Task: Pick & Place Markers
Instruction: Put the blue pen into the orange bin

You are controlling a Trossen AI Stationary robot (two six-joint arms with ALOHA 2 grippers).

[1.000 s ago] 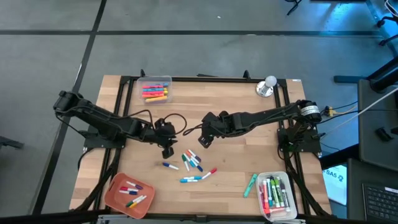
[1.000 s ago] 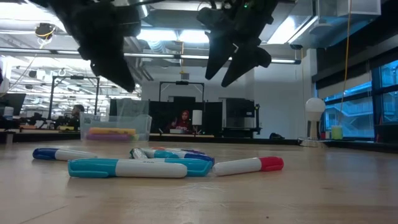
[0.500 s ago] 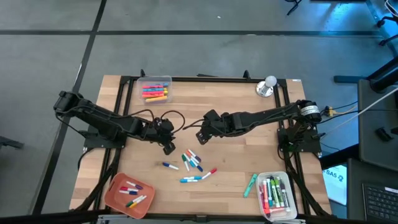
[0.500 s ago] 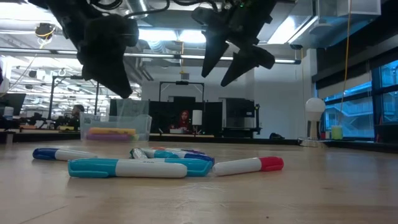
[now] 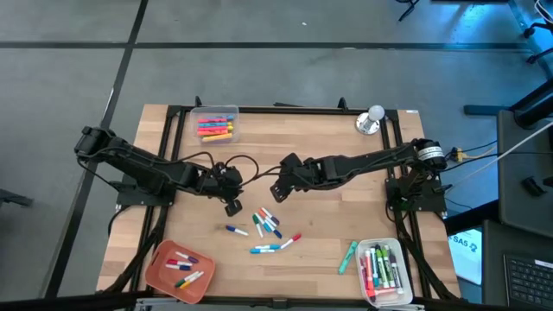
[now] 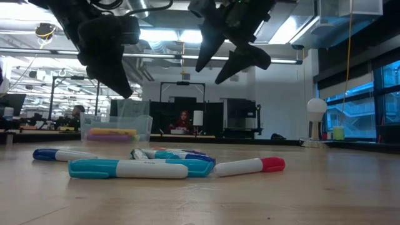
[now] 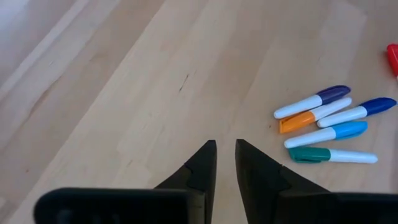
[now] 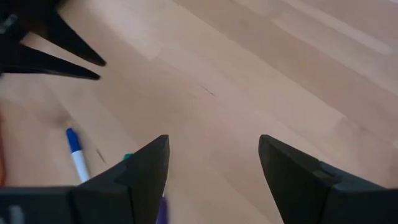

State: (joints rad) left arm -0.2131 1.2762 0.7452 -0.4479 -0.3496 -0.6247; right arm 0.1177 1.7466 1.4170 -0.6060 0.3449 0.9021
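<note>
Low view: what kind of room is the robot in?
Probably a robotics lab or open workshop. Behind the wooden table are desks with monitors, a seated person, and bare ceiling pipes with strip lights.

three trays (image 5: pixel 218 112) — one bell (image 5: pixel 373 119)

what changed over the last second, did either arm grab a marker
No marker was grabbed. The left gripper narrowed its fingers to a slim gap with nothing between them and dipped slightly toward the table. The right gripper drifted a little toward the left arm and rose, fingers wide apart and empty. The loose markers in the middle, the orange tray, both clear bins and the bell stayed put.
</note>
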